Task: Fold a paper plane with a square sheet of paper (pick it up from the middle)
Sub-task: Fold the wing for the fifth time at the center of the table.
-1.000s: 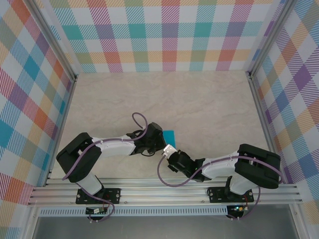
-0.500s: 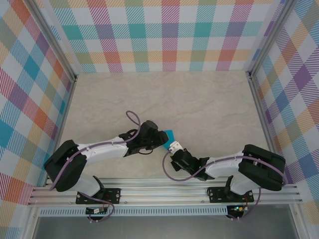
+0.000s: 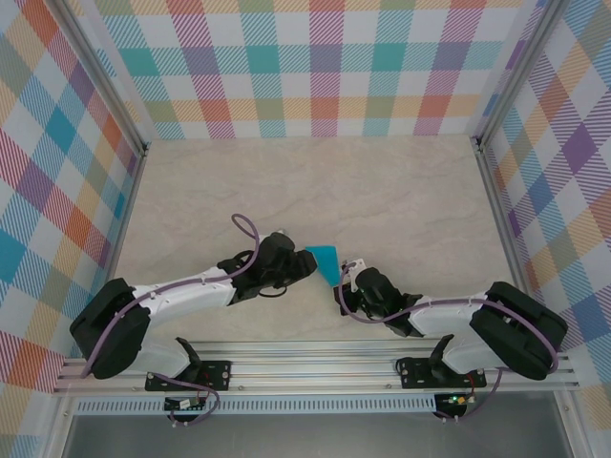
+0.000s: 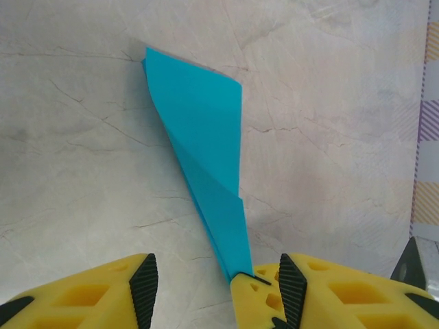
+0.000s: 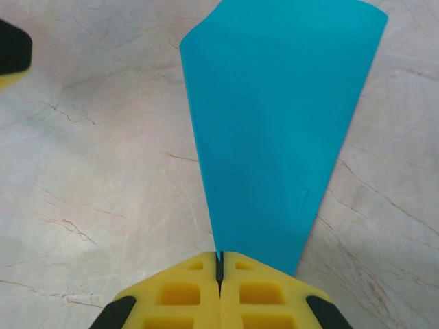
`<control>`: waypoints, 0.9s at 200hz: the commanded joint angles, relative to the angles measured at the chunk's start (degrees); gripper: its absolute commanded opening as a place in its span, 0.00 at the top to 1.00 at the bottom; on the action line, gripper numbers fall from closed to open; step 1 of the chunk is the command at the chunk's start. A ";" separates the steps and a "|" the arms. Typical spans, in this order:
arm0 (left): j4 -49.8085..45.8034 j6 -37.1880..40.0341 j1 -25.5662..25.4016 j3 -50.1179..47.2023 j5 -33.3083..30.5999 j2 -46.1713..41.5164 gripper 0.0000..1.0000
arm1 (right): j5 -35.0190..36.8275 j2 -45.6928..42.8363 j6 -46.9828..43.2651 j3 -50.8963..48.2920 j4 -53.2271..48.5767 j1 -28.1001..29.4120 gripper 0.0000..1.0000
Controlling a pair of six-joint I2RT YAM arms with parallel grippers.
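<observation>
The hold on the paper has just passed from one arm to the other. A second ago the left gripper [image 3: 307,264] sat closed over the teal paper, hiding most of it. Now it has drawn back a little to the left and its fingers [image 4: 89,295] stand apart, gripping nothing. The right gripper [image 3: 342,279] has meanwhile swung out to the right and closed up. In the right wrist view its fingers [image 5: 199,288] are pressed together on the narrow end of the paper plane [image 5: 274,123].

The paper plane [image 3: 326,260] lies between the two grippers, near the middle of the table [image 3: 382,191] on its near side, and much more of it shows than before. It is a slim tapered wedge. The wide end points away to the far side and the sharp end is caught in the right fingers. From the left wrist its tip ends just beside the right-hand finger of the open left gripper [image 4: 214,274]. Layered folds show along its length [image 4: 206,137]. Whether it lies fully flat on the table or is slightly raised cannot be told.

As a judgement, the folding looks well advanced. With the left gripper free and the right one anchoring the tip, the left is placed to take a new hold or press another crease.
</observation>
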 commanded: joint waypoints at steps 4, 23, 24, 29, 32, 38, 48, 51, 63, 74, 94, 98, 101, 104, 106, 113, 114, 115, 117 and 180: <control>3.74 0.71 0.56 -0.19 2.78 1.82 0.49 | -4.98 -0.22 6.09 -1.97 4.93 -1.82 0.96; 5.68 0.89 0.61 0.76 4.70 3.88 0.48 | -6.15 0.17 7.47 -2.08 5.10 -2.59 0.97; 5.80 0.93 0.52 0.81 4.84 3.98 0.48 | -6.13 0.23 7.59 -2.13 5.05 -2.65 0.97; 6.22 0.99 0.50 1.15 5.41 4.59 0.47 | -6.19 0.36 8.12 -2.19 5.05 -2.86 0.97; 6.53 0.98 0.53 1.40 5.67 5.01 0.47 | -6.19 0.46 8.50 -2.36 5.24 -2.96 0.97; 7.13 1.06 0.52 1.76 6.24 5.77 0.47 | -6.19 0.51 9.39 -2.80 6.11 -3.36 0.97; 7.69 1.32 0.53 2.48 7.02 7.09 0.46 | -5.93 0.53 11.00 -3.71 6.83 -3.82 0.97; 7.69 1.41 0.55 2.81 7.11 7.52 0.46 | -5.81 0.47 11.47 -4.01 8.39 -3.91 0.97; 7.37 1.81 0.58 3.88 7.30 9.16 0.43 | -5.58 -0.01 12.90 -4.62 9.16 -4.11 0.96; 7.95 1.87 0.55 4.53 7.59 10.40 0.41 | -5.49 -0.54 13.42 -4.59 8.30 -4.20 0.96; 10.17 1.31 0.61 5.21 8.34 12.06 0.39 | -5.68 -1.28 14.82 -4.58 7.62 -4.82 0.96; 10.59 1.17 0.60 5.39 8.53 12.43 0.39 | -5.75 -1.36 15.30 -4.75 7.63 -4.94 0.96; 10.84 1.08 0.53 5.54 8.72 12.77 0.39 | -5.78 -1.45 15.68 -4.84 6.36 -5.13 0.96; 10.98 1.07 0.60 5.65 8.94 13.04 0.39 | -5.78 -1.47 16.13 -4.93 5.88 -5.31 0.95; 11.07 1.00 0.61 5.75 9.04 13.31 0.40 | -5.83 -1.47 16.48 -4.97 5.75 -5.44 0.95; 11.47 1.02 0.51 6.10 9.47 14.02 0.41 | -6.05 -1.56 17.64 -5.06 5.39 -5.76 0.95; 11.55 0.96 0.56 6.16 9.55 14.10 0.41 | -6.04 -1.56 17.82 -5.11 5.37 -5.77 0.95; 11.63 0.92 0.54 6.20 9.64 14.14 0.41 | -6.07 -1.61 18.00 -5.13 5.36 -5.82 0.95; 11.76 0.90 0.57 6.20 9.74 14.35 0.41 | -6.10 -1.64 18.30 -5.15 5.35 -5.92 0.95; 15.41 0.45 0.61 7.28 12.69 17.69 0.44 | -10.53 -1.39 25.42 -4.46 3.10 -8.77 0.93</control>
